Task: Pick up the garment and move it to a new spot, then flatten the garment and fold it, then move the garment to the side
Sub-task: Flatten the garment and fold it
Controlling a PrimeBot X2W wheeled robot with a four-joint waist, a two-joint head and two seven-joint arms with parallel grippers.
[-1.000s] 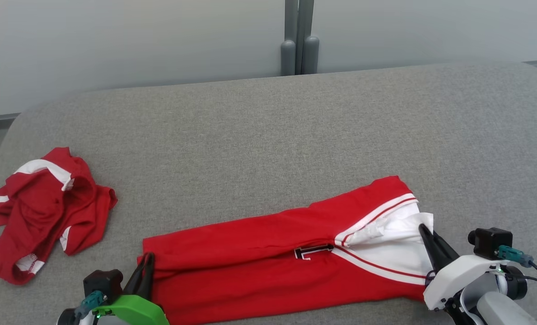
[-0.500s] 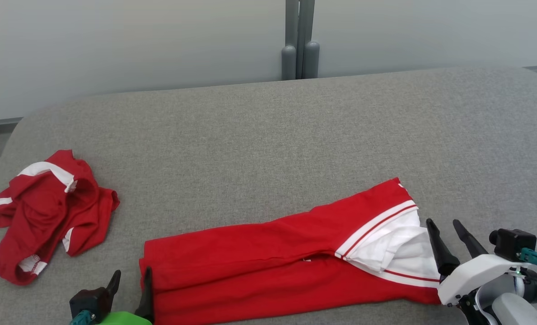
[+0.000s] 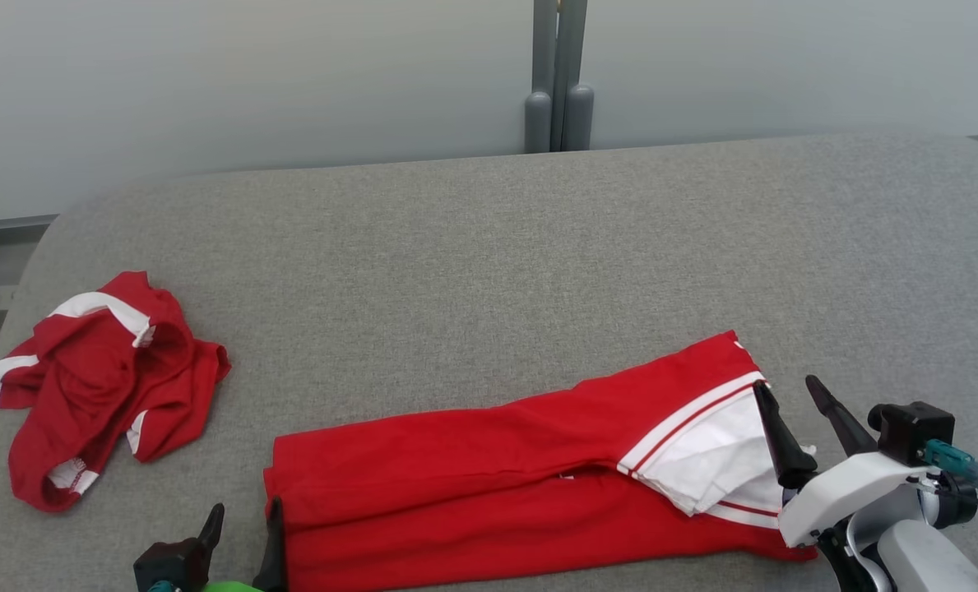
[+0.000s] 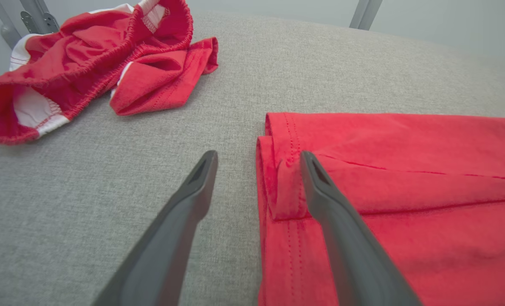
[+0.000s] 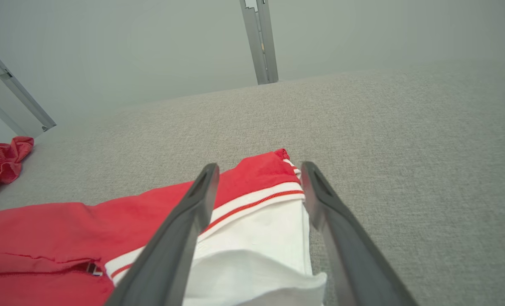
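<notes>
1. The garment [image 3: 497, 485] is red, with a white end and thin red and white stripes. It lies long and folded on the near part of the grey pad [image 3: 489, 247], running from the robot's left to its right.
2. Its red end is on the left and its white end is on the right. The top layer is folded down over the bottom layer.
3. The left gripper [image 3: 246, 506] is at the red end. Its two fingers are spread apart and hold nothing. One finger is over the red cloth and the other is over the bare pad, with the cloth's edge between them.
4. The right gripper [image 3: 785, 383] is at the white end. Its fingers are spread apart too, and they hold nothing. It is not clear if they touch the cloth.
5. A second red cloth [image 3: 94, 386] lies in a crumpled heap on the left, well apart from the garment.
6. Behind the pad is a pale wall [image 3: 209, 82] with grey posts [image 3: 560, 107].
</notes>
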